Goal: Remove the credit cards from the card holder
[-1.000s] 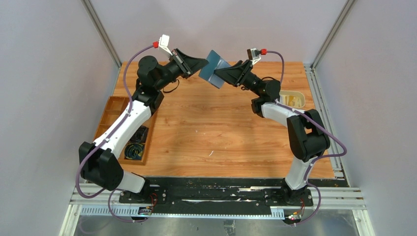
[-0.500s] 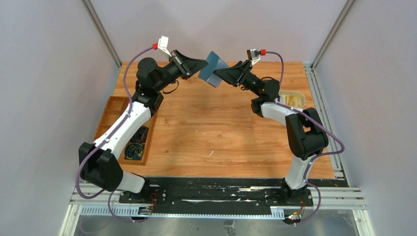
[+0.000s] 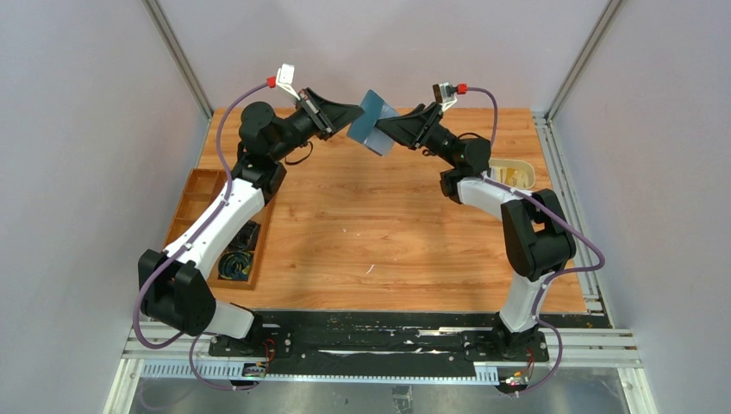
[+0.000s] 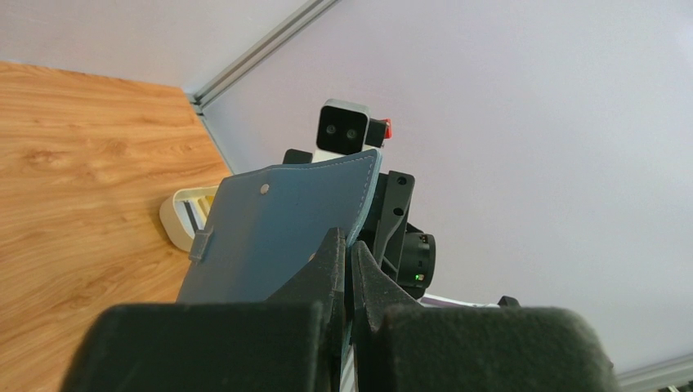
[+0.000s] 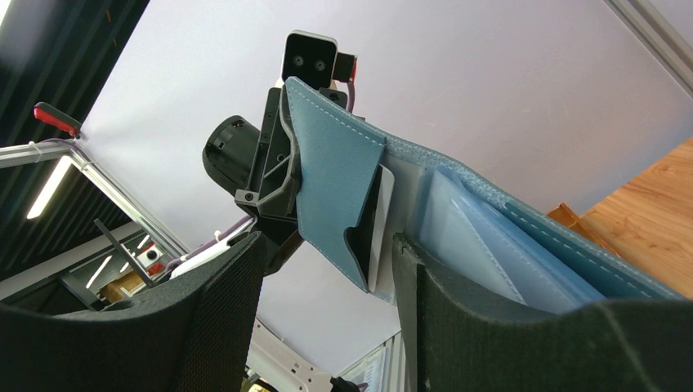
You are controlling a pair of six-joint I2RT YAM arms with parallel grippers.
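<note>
The blue card holder [image 3: 372, 121] hangs open in the air above the table's back edge. My left gripper [image 3: 352, 116] is shut on its cover edge; the left wrist view shows the holder's outer side [image 4: 278, 220] with its little tab, pinched between my left gripper's [image 4: 347, 245] fingers. My right gripper [image 3: 384, 129] is open at the holder's other side. In the right wrist view the holder's inner pocket [image 5: 335, 180] and a whitish card [image 5: 382, 220] tucked in it lie between my right gripper's [image 5: 327, 245] spread fingers. Clear sleeves [image 5: 482, 237] fan out beside the right finger.
A cream oval dish [image 3: 513, 175] with yellow cards in it sits at the back right and also shows in the left wrist view [image 4: 184, 216]. A brown wooden compartment tray [image 3: 207, 203] lies along the table's left edge. Frame posts stand at the back corners.
My right gripper has moved only very slightly. The left gripper and the holder have barely moved.
</note>
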